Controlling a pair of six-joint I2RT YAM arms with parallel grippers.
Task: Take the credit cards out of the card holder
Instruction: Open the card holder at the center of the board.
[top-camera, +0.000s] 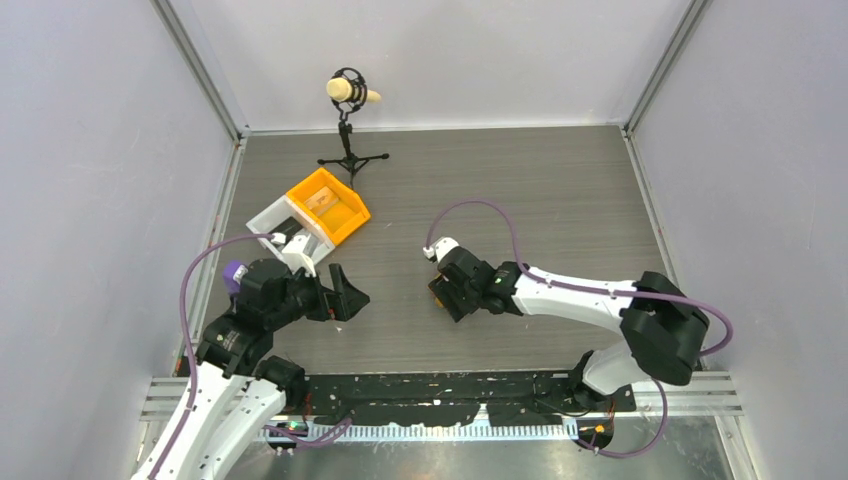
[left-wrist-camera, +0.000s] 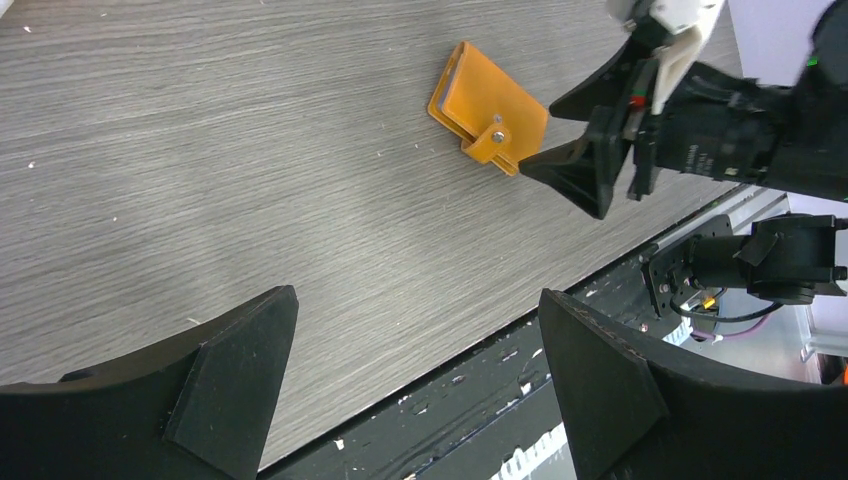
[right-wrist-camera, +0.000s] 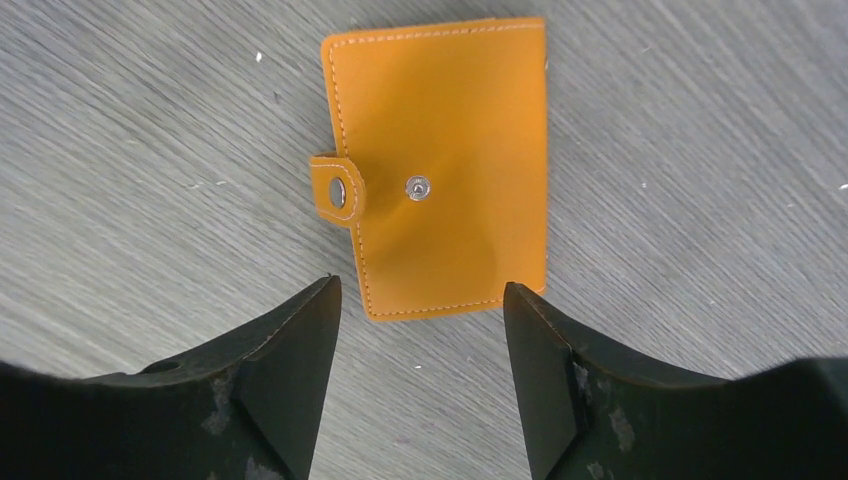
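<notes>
The holder (right-wrist-camera: 445, 170) is lying folded shut on the table (top-camera: 560, 190), a little toward 6 o'clock of centre, with its inside hidden. In the right wrist view its tab (right-wrist-camera: 337, 192) is wrapping the 9 o'clock edge, and the snap is sitting beside the stud rather than on it. The right gripper (right-wrist-camera: 420, 360) is hanging over the holder's 6 o'clock edge with its pincer standing apart and clamping nothing. The left gripper (top-camera: 340, 295) is waiting at 9 o'clock of it, pincer spread wide and empty, with bare wood lying between them. The bin (top-camera: 328, 205) is sitting at 10 o'clock, well apart. Bare table is stretching toward 12 and 3 o'clock.
</notes>
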